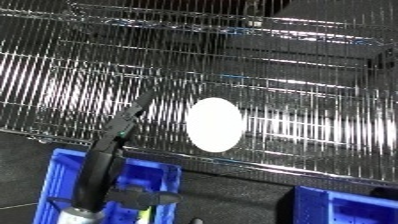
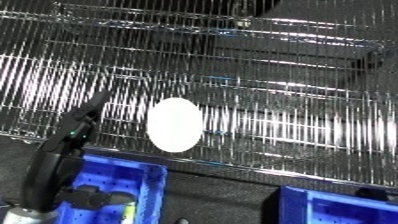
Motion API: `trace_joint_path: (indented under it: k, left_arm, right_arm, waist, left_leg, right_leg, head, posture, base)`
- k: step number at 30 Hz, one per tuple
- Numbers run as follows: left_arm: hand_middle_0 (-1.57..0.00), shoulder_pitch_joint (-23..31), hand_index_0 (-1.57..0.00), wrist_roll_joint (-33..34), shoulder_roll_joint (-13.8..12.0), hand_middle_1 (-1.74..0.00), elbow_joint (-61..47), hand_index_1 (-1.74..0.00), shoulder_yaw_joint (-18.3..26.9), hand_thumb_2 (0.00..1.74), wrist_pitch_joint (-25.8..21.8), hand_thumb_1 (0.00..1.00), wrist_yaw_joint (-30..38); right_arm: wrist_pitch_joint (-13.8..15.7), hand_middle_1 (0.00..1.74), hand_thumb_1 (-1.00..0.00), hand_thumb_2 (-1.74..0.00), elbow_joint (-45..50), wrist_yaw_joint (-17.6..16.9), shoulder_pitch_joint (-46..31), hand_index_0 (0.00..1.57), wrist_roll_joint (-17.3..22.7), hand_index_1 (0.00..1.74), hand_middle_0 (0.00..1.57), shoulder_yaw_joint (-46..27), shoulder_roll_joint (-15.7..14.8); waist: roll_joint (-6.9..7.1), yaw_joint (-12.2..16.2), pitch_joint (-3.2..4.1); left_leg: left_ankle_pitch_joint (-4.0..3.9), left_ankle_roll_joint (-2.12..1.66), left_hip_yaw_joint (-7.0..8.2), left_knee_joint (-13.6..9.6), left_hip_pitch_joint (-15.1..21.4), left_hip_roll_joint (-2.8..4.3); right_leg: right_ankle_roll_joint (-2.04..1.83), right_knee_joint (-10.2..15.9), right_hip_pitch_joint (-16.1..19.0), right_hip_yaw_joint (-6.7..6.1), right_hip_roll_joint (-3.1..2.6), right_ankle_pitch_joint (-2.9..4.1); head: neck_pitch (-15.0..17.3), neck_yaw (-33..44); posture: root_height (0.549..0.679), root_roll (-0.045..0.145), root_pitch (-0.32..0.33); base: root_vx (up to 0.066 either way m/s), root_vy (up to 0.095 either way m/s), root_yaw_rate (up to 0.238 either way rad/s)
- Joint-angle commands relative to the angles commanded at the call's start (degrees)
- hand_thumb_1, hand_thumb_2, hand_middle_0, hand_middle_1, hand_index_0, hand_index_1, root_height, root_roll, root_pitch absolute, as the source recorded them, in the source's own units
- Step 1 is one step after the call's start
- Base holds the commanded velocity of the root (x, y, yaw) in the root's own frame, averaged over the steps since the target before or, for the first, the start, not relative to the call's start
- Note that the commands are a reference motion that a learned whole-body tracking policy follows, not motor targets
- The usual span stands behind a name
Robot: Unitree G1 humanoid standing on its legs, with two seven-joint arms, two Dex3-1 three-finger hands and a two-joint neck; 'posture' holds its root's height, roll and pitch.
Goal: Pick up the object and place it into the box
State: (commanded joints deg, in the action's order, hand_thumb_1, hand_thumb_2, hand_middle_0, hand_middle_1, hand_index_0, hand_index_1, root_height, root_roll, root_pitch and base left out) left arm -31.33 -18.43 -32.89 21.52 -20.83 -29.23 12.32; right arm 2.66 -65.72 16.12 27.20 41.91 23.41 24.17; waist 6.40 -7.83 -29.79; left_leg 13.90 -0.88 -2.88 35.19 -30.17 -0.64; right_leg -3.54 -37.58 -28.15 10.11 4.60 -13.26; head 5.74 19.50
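Observation:
A white oval object [image 1: 214,124] lies flat on the wire shelf [image 1: 293,75], near its front edge. My left hand [image 1: 123,131] reaches up from the lower left, black fingers [image 1: 138,111] straight and pointing at the shelf. It is open and holds nothing, a short way left of the oval and apart from it. Below the shelf's front edge stands a blue bin [image 1: 60,170], with my left forearm [image 1: 96,180] passing over it. My right hand shows in neither view.
A second blue bin [image 1: 348,206] sits at the lower right. Something dark is mounted on my left arm, over the left bin [image 1: 142,199], but I cannot make out what. A higher wire shelf level [image 1: 222,22] crosses the top. Dark floor lies between the bins.

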Motion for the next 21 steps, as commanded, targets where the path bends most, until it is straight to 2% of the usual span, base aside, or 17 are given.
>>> trace_joint_path:
  k: [5,12,21]
  left_arm:
    - [-0.24,-2.69,-0.24,-1.24,1.30,-0.26,5.31,-0.26,-0.35,0.26,0.13,0.15,0.15]
    - [-0.24,-4.30,-0.24,-1.91,2.97,-0.26,11.24,-0.26,0.21,0.26,0.34,0.15,0.69]
    - [-0.24,-7.02,-0.24,-1.31,3.10,-0.26,16.79,-0.26,0.62,0.26,0.47,0.15,1.04]
  right_arm:
    - [-0.36,0.00,0.00,0.00,0.54,-0.28,0.79,0.00,-0.49,0.00,0.00,0.89,-0.32]
    - [-0.50,0.00,0.00,0.00,1.74,-0.92,1.46,0.00,-0.65,0.00,0.00,1.78,-0.70]
    - [-0.92,0.00,0.00,0.00,4.21,-1.86,1.42,0.00,-0.52,0.00,0.00,3.29,-0.57]
  waist:
    - [0.66,1.17,0.00]
    - [1.48,2.15,0.00]
    - [2.45,3.57,0.00]
  left_leg:
    - [0.60,-0.02,0.56,0.99,-0.82,0.56]
    - [1.43,0.00,0.88,2.28,-2.22,0.99]
    - [2.07,0.03,1.27,3.18,-3.67,1.50]
  right_leg:
    - [-0.09,-0.52,-1.07,-0.65,-0.49,-0.06]
    - [-0.27,-1.05,-2.45,-1.12,-0.91,-0.03]
    - [-0.39,-1.33,-3.92,-1.84,-1.67,0.01]
  head:
    - [-1.07,1.02]
    - [-2.64,1.80]
    - [-4.50,2.84]
  posture:
    - [0.644,0.005,0.113]
    - [0.642,0.000,0.128]
    - [0.641,-0.007,0.147]
  base:
    - [0.011,0.031,-0.106]
    - [0.022,0.015,-0.066]
    - [0.025,0.018,-0.061]
